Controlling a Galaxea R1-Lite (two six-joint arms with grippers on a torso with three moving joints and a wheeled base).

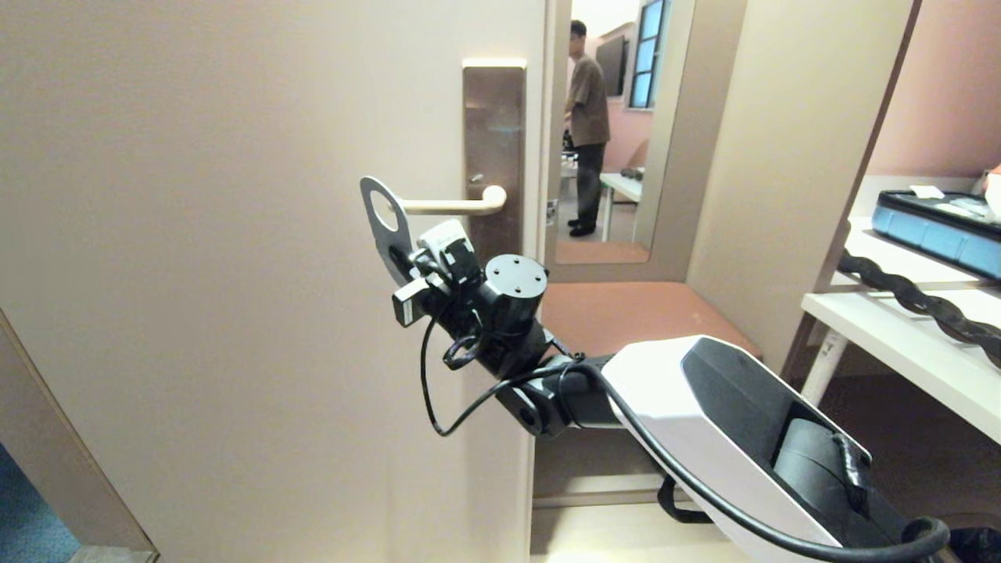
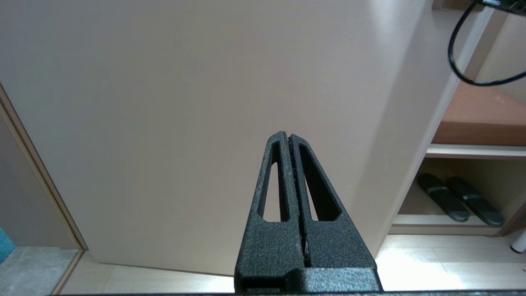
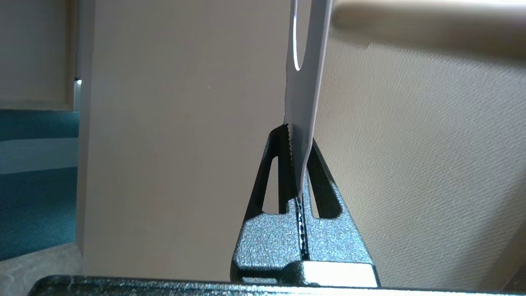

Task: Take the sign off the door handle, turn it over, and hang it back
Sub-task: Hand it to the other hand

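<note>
The sign [image 1: 382, 223] is clamped in the right gripper [image 3: 299, 164] jaws, its hole at the tip of the handle [image 1: 453, 206] on a cream door [image 1: 235, 274]. The left gripper [image 2: 289, 142], jaws clenched and empty, faces the door low down. A person [image 1: 586, 129] is reflected in the mirror above the bench; a white worktop [image 1: 899, 336] is at right.

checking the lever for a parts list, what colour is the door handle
Cream, on a bronze-brown plate; the door handle shows best in the head view.

The sign [image 1: 381, 223] was grey, the handle [image 1: 450, 206] cream on a bronze-brown plate [image 1: 493, 125]. The door [image 1: 235, 234] was beige, and both grippers [image 3: 296, 135] [image 2: 289, 137] were speckled black.
</note>
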